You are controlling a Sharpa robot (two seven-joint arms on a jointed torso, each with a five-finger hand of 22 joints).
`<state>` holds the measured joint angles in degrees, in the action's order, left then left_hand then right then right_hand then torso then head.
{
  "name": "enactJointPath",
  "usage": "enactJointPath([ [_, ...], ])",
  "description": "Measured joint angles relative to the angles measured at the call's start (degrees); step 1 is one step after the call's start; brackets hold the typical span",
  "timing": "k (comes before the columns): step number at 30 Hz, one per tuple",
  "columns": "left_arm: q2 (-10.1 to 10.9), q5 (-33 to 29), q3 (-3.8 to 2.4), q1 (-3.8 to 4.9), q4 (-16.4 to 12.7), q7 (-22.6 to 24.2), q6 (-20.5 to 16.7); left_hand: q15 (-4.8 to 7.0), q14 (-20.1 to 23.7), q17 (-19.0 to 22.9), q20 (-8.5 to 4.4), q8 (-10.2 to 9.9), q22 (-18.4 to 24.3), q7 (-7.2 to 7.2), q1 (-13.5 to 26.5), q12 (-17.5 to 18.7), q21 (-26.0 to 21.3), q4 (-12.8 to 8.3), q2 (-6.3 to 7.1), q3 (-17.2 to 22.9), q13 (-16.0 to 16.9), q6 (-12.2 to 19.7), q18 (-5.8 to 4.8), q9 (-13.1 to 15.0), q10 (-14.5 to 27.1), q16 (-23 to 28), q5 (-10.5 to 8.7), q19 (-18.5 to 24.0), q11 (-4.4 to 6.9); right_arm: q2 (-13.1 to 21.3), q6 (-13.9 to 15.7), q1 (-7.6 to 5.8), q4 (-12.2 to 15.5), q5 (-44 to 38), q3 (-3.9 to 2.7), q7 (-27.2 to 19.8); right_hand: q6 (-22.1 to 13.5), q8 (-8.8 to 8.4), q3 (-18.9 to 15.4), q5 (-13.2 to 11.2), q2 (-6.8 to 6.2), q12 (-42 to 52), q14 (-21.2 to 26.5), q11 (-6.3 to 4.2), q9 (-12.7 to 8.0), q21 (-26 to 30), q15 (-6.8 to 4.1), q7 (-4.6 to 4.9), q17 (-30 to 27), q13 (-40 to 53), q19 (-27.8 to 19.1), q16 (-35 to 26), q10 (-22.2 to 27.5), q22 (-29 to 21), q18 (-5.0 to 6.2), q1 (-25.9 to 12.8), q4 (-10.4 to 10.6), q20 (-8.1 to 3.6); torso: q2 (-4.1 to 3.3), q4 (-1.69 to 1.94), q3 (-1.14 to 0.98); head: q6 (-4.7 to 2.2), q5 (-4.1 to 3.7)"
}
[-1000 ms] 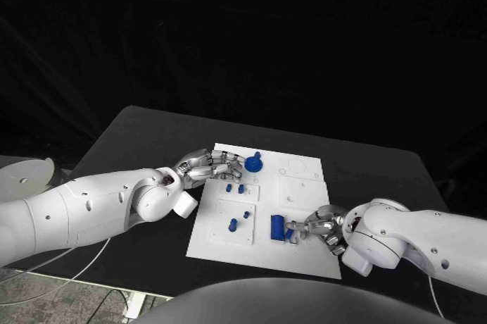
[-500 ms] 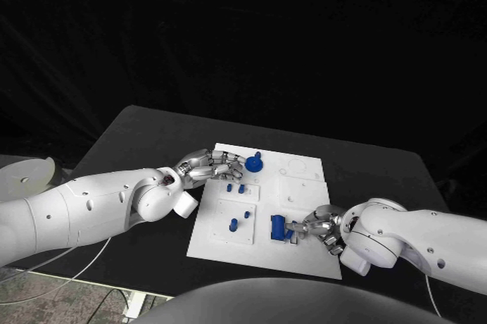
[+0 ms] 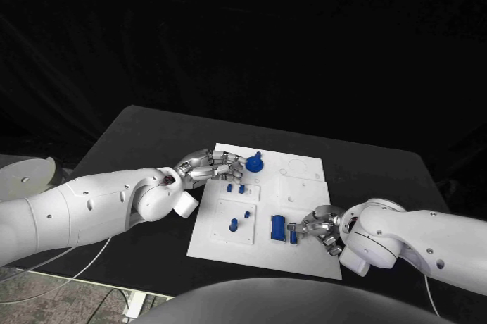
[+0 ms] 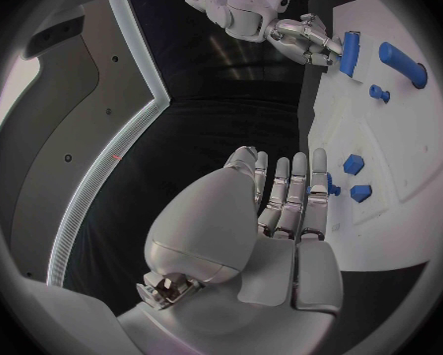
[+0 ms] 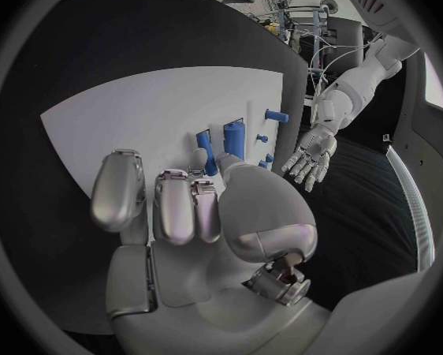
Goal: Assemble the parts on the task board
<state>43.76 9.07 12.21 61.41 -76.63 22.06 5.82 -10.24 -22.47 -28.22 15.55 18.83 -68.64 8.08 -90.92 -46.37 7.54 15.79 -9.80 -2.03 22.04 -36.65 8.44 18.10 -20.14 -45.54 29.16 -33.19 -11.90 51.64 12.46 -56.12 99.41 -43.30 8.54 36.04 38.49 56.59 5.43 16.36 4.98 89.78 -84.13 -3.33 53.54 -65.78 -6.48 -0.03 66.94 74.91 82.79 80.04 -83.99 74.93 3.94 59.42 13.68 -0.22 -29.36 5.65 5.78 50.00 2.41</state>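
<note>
Right hand (image 3: 317, 229) at the near right part of the task board (image 3: 305, 257), fingers curled in around a small blue part (image 3: 293, 234). From the right wrist view the fingers (image 5: 173, 205) bunch together over the board with a blue piece (image 5: 206, 151) at their tips; a firm clamp can't be confirmed, but the head view reads as a hold. Just beside it, toward the board's middle, a long blue block (image 3: 277, 227) lies flat on the board, touching or nearly touching the small part.

Further left on the board, a raised white sub-plate (image 3: 231, 232) carries a blue peg (image 3: 232, 225) and a smaller blue stub (image 3: 247, 215). Beyond that, two small blue pegs (image 3: 234, 189) stand on another white sub-plate.

Left hand (image 3: 209, 166) hovers over the far left edge of the board, fingers extended side by side, holding nothing; the left wrist view shows the fingers (image 4: 291, 193) straight, close together, held above the board edge. Just past its fingertips sits a round blue knob part (image 3: 254, 162) on the far end of the board.

All on the black table (image 3: 132, 137).
</note>
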Motion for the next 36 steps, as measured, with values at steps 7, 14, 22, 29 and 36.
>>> enactJointPath([
  [7, 0.01, 0.0, 0.0, 0.0, -0.01, -0.17, 0.08, 0.0, 0.0, 0.0, 0.0, 0.0, -0.07, 0.0, 0.0, 0.0, 0.0, 0.0, 0.0, 0.0, -0.06, 0.0, 0.0, -0.06, -0.21, 0.0, 0.0, 0.0, -0.21, -0.1, 0.0, 0.0, 0.0, -0.03, 0.0, 0.01, -0.18, -0.36, 1.03, 2.87, -0.24, 0.0, 0.0, 0.0, 0.46, 0.0, 0.0, 0.18, 0.0, 0.0, 0.0, 0.0, 0.0, -0.01, 0.0, 0.85, -0.71, 0.0, 0.0, 0.0, 0.0, 0.0, 0.08],
  [14, 0.02, 0.0, 0.0, 0.0, -0.01, -0.36, 0.16, -0.41, -0.01, 0.0, 0.0, 0.0, -0.06, 0.0, 0.0, 0.0, 0.0, 0.0, 0.0, 0.0, -0.05, 0.0, 0.0, -0.06, -0.21, 0.0, 0.0, 0.0, -0.21, 0.06, 0.0, 0.01, 0.18, -0.04, 0.01, 0.01, -0.18, -0.59, 1.65, 4.29, -0.46, 0.0, 0.0, 0.0, 0.6, 0.24, 0.0, 0.18, 0.0, 0.0, 0.0, 0.0, 0.0, -0.01, 0.0, 1.07, -1.02, 0.0, -0.01, 0.0, 0.0, 0.0, 0.16],
  [22, 0.01, 0.0, 0.0, -0.02, 0.01, -0.49, 0.28, -0.41, -0.01, 0.0, 0.0, 0.0, -0.06, 0.0, 0.0, 0.0, 0.0, 0.0, 0.0, 0.0, -0.05, 0.0, 0.0, -0.05, -0.21, 0.0, 0.0, 0.0, -0.21, 0.62, 0.13, 0.03, 0.91, -0.63, 0.0, -0.2, -0.18, -0.83, 0.9, 0.66, -2.53, 0.0, 0.0, 0.0, 1.01, 0.24, 0.0, 0.18, 0.09, 0.0, 0.0, 0.0, 0.0, -0.01, 0.0, 0.06, -0.34, 0.01, -0.02, 0.0, -0.01, 0.0, 0.2],
  [29, 0.23, 0.0, 0.01, -0.03, -0.03, -0.49, 0.3, -0.41, -0.01, 0.0, 0.11, 0.0, -0.07, 0.0, 0.0, 0.0, 0.0, 0.0, 0.0, 0.0, -0.04, 0.0, 0.0, -0.05, -0.21, 0.0, 0.0, -0.11, -0.21, 2.91, 1.92, 0.02, 3.29, -2.78, 0.02, -2.77, -0.02, -2.86, -2.77, -6.97, -5.33, 0.0, 0.0, 0.0, 0.55, -0.7, 0.01, 0.46, 1.61, -0.01, 0.0, 0.68, 0.0, -0.02, 0.0, -2.74, 1.45, 0.01, -0.02, -0.01, -0.01, 0.0, 0.41],
  [36, 0.27, 0.0, 0.02, -0.04, -0.03, -0.46, 0.3, -0.41, -0.01, 0.0, 0.2, 0.0, -0.11, 0.0, 0.0, 0.0, 0.0, 0.0, 0.0, 0.0, -0.04, 0.0, 0.01, -0.05, -0.21, 0.0, 0.0, -0.2, -0.21, 5.85, 6.62, -0.9, 6.16, -6.89, -0.02, -10.19, -0.3, -8.15, -4.49, -6.28, -6.38, 0.0, 0.0, 0.42, -3.34, -3.53, 0.01, 1.35, 4.17, 0.04, 0.87, 2.01, 0.0, -0.02, 0.01, -0.19, 1.63, 0.44, 0.03, -0.01, -0.01, 0.0, 0.41],
])
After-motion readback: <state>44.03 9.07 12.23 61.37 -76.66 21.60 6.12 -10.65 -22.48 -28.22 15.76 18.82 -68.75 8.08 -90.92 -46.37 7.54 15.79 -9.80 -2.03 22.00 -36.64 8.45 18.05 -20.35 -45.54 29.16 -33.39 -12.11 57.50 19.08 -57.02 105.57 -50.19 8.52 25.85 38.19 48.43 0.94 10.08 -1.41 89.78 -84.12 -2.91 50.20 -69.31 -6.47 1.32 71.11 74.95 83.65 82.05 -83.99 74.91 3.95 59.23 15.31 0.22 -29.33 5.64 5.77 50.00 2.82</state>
